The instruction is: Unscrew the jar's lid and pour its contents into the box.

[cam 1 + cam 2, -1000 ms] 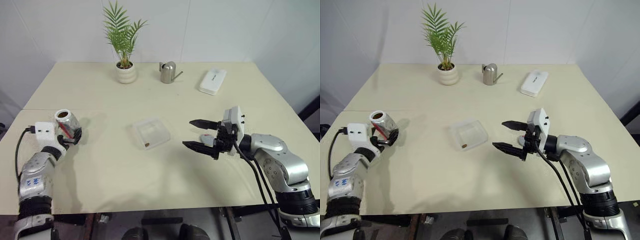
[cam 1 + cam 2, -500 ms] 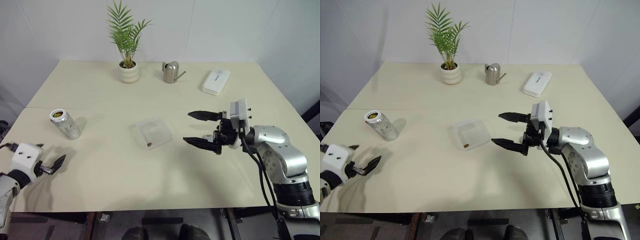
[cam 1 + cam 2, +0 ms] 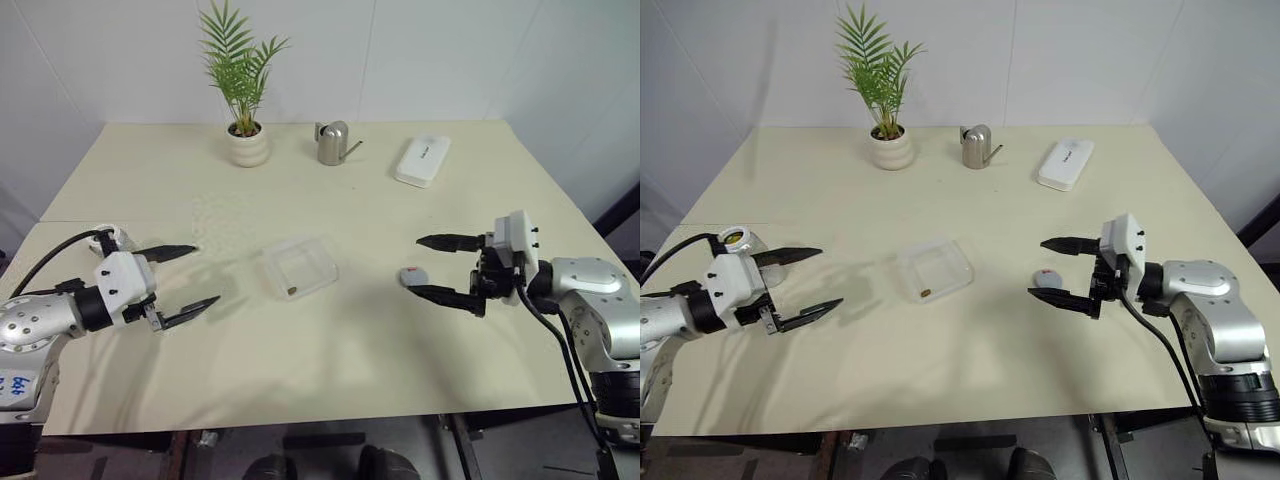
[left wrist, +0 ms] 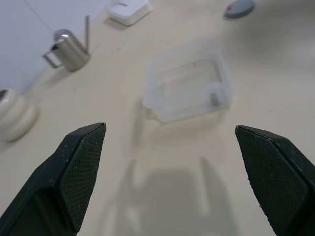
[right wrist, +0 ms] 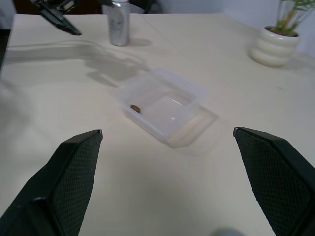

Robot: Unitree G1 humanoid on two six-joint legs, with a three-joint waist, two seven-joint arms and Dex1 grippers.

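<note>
Two grippers hang over the desk point(image 3: 330, 370) with their fingers spread wide and nothing held: the left gripper point(image 3: 184, 276) points in toward the middle, and the right gripper point(image 3: 436, 268) points back at it from the other side. The jar point(image 3: 737, 239) stands upright and uncapped on the desk just behind the left gripper's wrist, mostly hidden by it in the eye views; the right wrist view shows it as a silver cylinder point(image 5: 118, 23) beside the left fingers point(image 5: 59, 19). The lid point(image 3: 413, 276) lies flat on the desk just off the right fingertips, roughly between them. The box point(image 3: 299, 266) sits well ahead of both sets of fingers, about midway between the two grippers, with one small brown bit point(image 3: 289, 291) in its near corner, so some of the contents seem to be in already. Judging from this, the pour looks done or nearly so, and what remains is a check or a second tip. If the jar is taken up again, the left fingers should first draw back and turn toward it, close around its middle rather than the rim, then carry it well over the box and tip it slowly so that nothing bounces out over the low wall.
</note>
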